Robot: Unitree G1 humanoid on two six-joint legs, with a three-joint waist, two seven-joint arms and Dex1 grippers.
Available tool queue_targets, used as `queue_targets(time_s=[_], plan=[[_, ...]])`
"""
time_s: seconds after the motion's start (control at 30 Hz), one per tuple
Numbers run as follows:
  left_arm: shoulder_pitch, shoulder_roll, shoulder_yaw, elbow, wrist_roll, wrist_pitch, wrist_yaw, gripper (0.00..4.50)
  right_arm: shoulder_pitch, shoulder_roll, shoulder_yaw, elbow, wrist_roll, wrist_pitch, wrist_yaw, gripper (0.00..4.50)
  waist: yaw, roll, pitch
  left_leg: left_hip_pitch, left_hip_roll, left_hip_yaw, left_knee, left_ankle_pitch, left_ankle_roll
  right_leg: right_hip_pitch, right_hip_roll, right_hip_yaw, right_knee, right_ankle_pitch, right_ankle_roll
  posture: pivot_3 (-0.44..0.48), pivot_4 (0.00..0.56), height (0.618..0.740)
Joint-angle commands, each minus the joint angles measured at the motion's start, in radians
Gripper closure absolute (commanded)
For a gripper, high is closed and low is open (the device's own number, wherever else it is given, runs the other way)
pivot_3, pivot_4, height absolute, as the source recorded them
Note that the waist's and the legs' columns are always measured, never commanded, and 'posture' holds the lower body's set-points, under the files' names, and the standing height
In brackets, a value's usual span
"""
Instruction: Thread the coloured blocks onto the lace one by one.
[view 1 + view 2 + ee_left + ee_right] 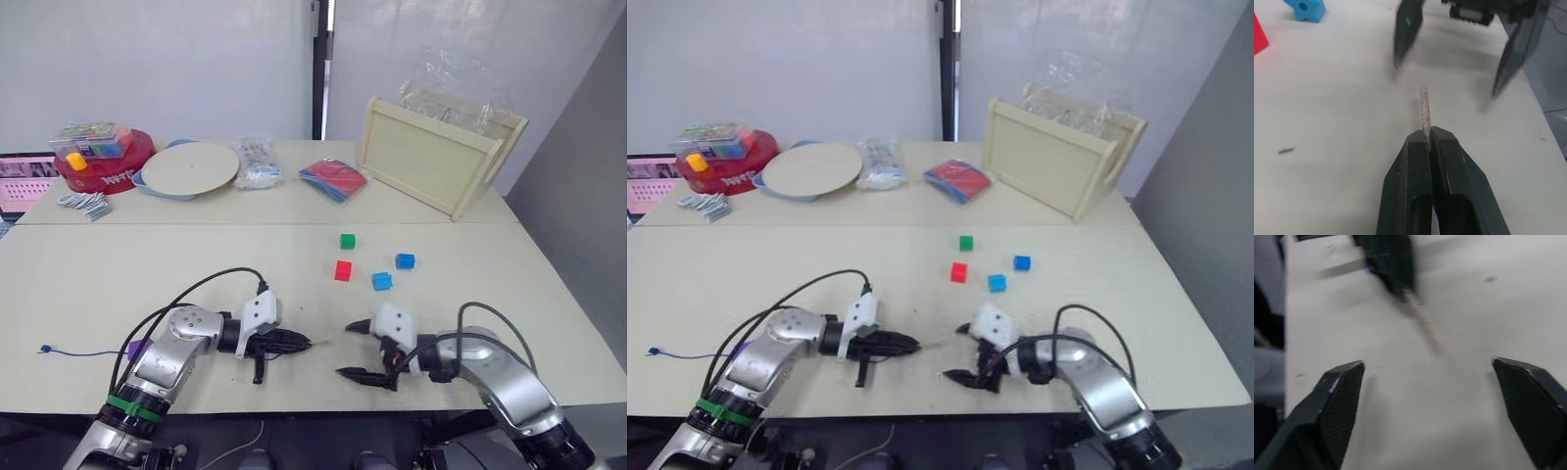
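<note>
The lace lies along the desk: its knotted end sits well out to the robot's left, and the cord runs toward the left end effector, whose fingers are pressed together on the cord just behind the pale stiff tip. The tip projects straight out, its long axis aimed at the right end effector. That unit faces the tip, just beside it, fingers spread wide and holding nothing. The red block, green block and two blue blocks lie beyond the right end effector, apart from both. Judgement: no block is near the tip; the right arm is nearer them.
</note>
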Motion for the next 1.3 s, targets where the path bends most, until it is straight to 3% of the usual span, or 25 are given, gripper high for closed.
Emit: queue_targets(time_s=[0.03,0.27,0.47,0.77,1.3], plan=[[-0.004,0.021,0.031,-0.028,-0.021,-0.009,-0.016,4.50,0.061,0.044,-0.141,-0.068,0.053,0.041,-0.120,0.03,0.002,0.000,0.000,0.000,0.000,0.000,0.000,0.000,0.000,0.000,0.000,0.000,0.000,0.000,0.000,0.000,0.150,0.740],[0.028,0.044,0.042,-0.065,-0.030,0.016,-0.013,4.50,0.094,0.245,-0.272,-0.063,-0.050,0.049,-0.508,0.03,-0.007,0.000,0.000,0.001,0.000,0.000,0.000,0.000,0.000,0.000,0.000,0.000,0.001,0.000,0.000,0.000,0.150,0.740],[0.049,0.045,0.042,-0.092,-0.029,0.030,-0.003,4.50,-0.049,0.395,-0.342,0.007,-0.070,0.084,-0.742,0.03,-0.010,0.001,0.000,0.001,0.000,0.000,-0.001,0.000,0.000,-0.001,0.000,0.000,0.001,0.000,0.000,0.000,0.150,0.740],[0.069,0.041,0.048,-0.107,-0.025,0.040,0.015,4.50,-0.310,0.393,-0.351,0.197,-0.074,0.289,-0.853,0.03,-0.010,0.001,0.000,0.001,0.000,0.001,-0.001,0.000,0.000,-0.001,0.000,0.001,0.001,0.000,0.000,0.000,0.150,0.740],[0.087,0.031,0.042,-0.118,-0.024,0.040,0.037,4.50,-0.481,0.383,-0.321,0.521,-0.131,0.205,-0.877,0.03,-0.013,0.001,0.000,0.000,0.000,0.001,-0.004,0.000,0.000,-0.002,0.000,0.001,0.001,0.000,0.000,0.000,0.150,0.740]])
